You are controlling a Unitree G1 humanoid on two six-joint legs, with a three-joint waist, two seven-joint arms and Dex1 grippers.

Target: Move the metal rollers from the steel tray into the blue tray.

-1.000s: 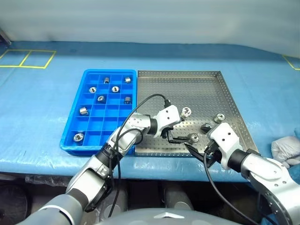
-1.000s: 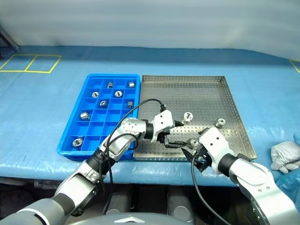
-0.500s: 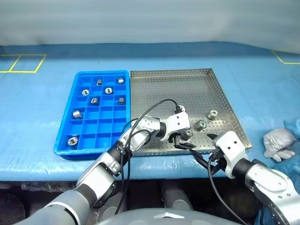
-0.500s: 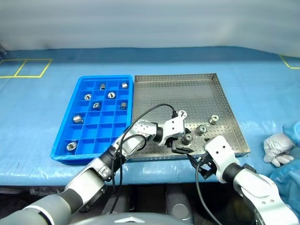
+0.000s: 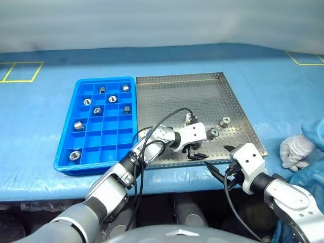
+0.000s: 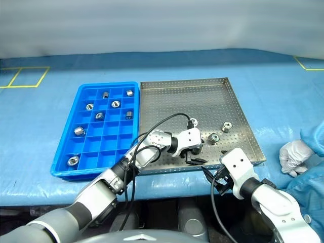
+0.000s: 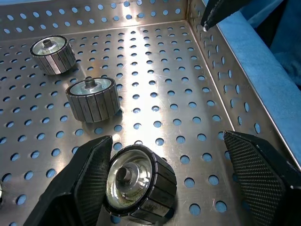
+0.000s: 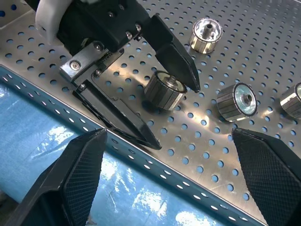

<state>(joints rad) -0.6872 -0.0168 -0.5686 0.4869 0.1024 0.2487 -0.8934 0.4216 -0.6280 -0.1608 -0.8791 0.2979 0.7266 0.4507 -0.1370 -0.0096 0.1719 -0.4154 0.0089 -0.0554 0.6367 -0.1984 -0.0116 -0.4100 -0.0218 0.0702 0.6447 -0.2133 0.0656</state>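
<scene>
Four metal rollers on steel tray, all bunched twd its 4–6 o'clock corner. One sits close to near rim, btwn fingers of left pincer. Pincer spread wide: one finger right against roller's side, other well apart, w/ bare perforated floor btwn. Two more rollers just beyond it, at 12–1 o'clock from pincer; fourth at 11 o'clock, beside wrist cable.

Right pincer at 4 o'clock from left one, fully spread, holding nothing. Hangs over desk edge, astride tray's near rim, tips aimed at left pincer; close but apart.

Plenty of open floor across tray's 9–12 o'clock part. Raised rim close on near side and 3 o'clock side, so tight room at that corner.

Blue tray at 9 o'clock of steel tray, long rims side by side, approx touching. Eight rollers in it, one per compartment, mostly 12 o'clock half; one in 7 o'clock corner cell.

Gloved hand of a person on desk at 3 o'clock, near steel tray's corner, apart from it.
</scene>
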